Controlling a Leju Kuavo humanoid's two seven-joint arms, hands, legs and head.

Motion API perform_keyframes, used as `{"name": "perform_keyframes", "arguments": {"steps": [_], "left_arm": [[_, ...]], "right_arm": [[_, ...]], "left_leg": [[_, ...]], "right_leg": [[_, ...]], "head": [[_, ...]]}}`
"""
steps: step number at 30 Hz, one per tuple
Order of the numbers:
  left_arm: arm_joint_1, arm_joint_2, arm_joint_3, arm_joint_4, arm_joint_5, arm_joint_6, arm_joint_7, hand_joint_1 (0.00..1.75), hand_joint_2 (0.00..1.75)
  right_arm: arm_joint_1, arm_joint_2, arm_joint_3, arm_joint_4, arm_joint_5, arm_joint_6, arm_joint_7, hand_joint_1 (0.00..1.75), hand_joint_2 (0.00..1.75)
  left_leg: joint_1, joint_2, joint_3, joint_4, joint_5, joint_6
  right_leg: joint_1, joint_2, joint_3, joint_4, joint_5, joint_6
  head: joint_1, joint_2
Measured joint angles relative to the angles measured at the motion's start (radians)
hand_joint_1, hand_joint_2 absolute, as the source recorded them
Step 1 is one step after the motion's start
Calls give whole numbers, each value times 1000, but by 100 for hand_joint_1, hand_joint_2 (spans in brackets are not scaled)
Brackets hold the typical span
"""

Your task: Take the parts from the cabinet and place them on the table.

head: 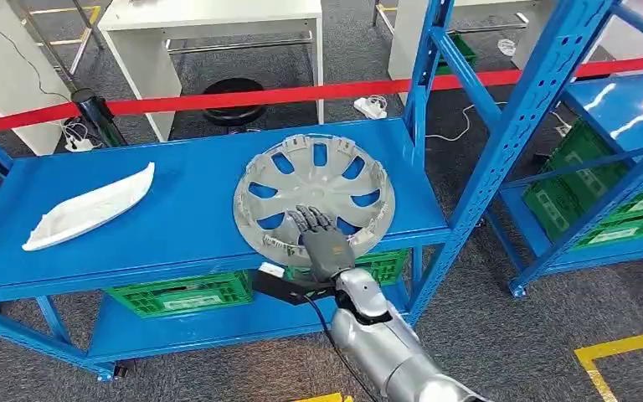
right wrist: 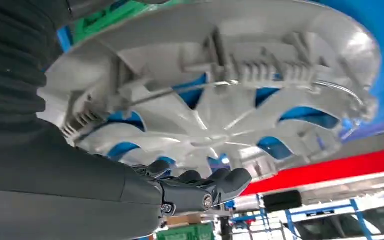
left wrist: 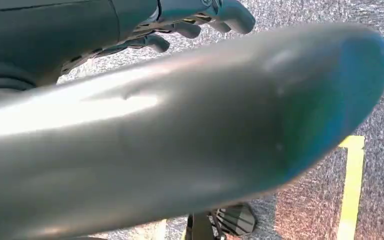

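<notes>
- On the blue shelf lies the grey wheel cover, beside a white part;
- right hand rests on its near rim, grasp unclear;
- left hand hangs with fingers curled, holding nothing.

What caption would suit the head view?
Robot's right hand reaching onto a silver wheel cover on the blue shelf.

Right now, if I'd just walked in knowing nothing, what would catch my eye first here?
Probably the big silver hubcap lying on the blue shelf, with the robot's right hand reaching onto its near edge. Next, the long white part lying further left on the same shelf, and the red tape stretched across the room behind.
</notes>
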Motion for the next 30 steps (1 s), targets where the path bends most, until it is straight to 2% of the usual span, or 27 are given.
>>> {"name": "perform_keyframes", "arguments": {"steps": [20,21,22,23,30], "left_arm": [[-7,-7,0,0,11,2,-30,0,0],[-6,-7,0,0,15,5,-29,0,0],[-5,-8,0,0,19,8,-28,0,0],[-4,-9,0,0,20,11,-24,0,0],[-1,-15,6,0,41,40,-27,0,0]], "right_arm": [[18,-10,-27,-8,8,58,-24,0,175],[18,-10,-27,-8,13,63,-23,10,175],[17,-10,-27,-8,16,66,-20,150,175],[17,-10,-27,-8,18,67,-18,175,175],[12,-10,-34,-8,37,84,-7,175,175]], "left_leg": [[0,0,0,0,0,0],[0,0,0,0,0,0],[0,0,0,0,0,0],[0,0,0,0,0,0],[0,0,1,0,0,0]], "right_leg": [[0,0,1,0,0,0],[0,0,1,0,0,0],[0,0,2,0,0,0],[0,0,2,0,0,0],[0,0,2,0,0,0]], "head": [[0,0],[0,0],[0,0],[0,0],[0,0]]}}
